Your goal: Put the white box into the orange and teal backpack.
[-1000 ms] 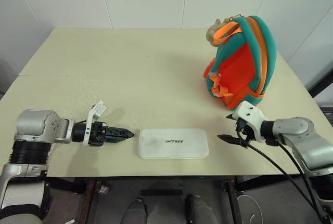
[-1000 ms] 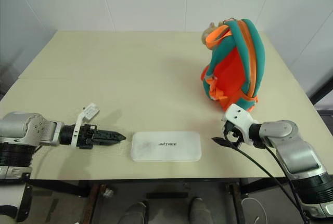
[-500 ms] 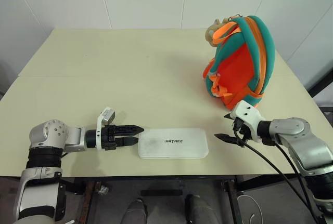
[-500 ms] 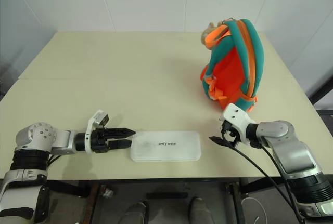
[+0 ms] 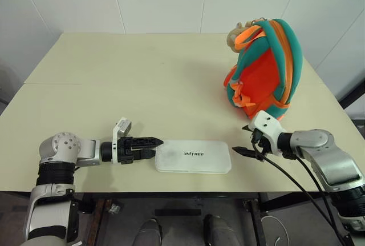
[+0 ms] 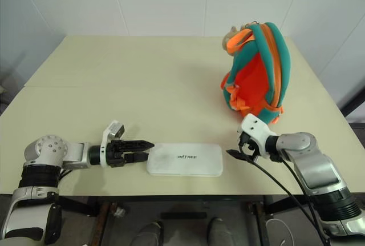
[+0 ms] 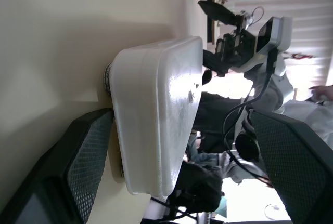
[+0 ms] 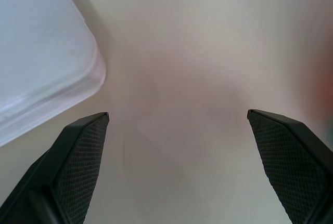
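Note:
The white box (image 5: 193,156) lies flat near the table's front edge, dark lettering up. My left gripper (image 5: 157,146) lies level at the box's left short end, open, with its fingertips right at that end. In the left wrist view the box (image 7: 156,125) sits between the two fingers (image 7: 86,164), closer to one of them. My right gripper (image 5: 242,139) stands open just off the box's right end, holding nothing; the box's rounded corner (image 8: 41,68) shows ahead of it. The orange and teal backpack (image 5: 263,66) stands upright at the back right, behind the right gripper.
The pale table (image 5: 142,75) stretches wide to the left and behind the box. A beige plush toy (image 5: 235,33) hangs at the backpack's top. Black cables (image 5: 296,180) trail from my right wrist over the front edge. White walls close the far side.
My left gripper has swung right along the front edge, rolled, and come up to the box's left end. The right gripper has hardly moved.

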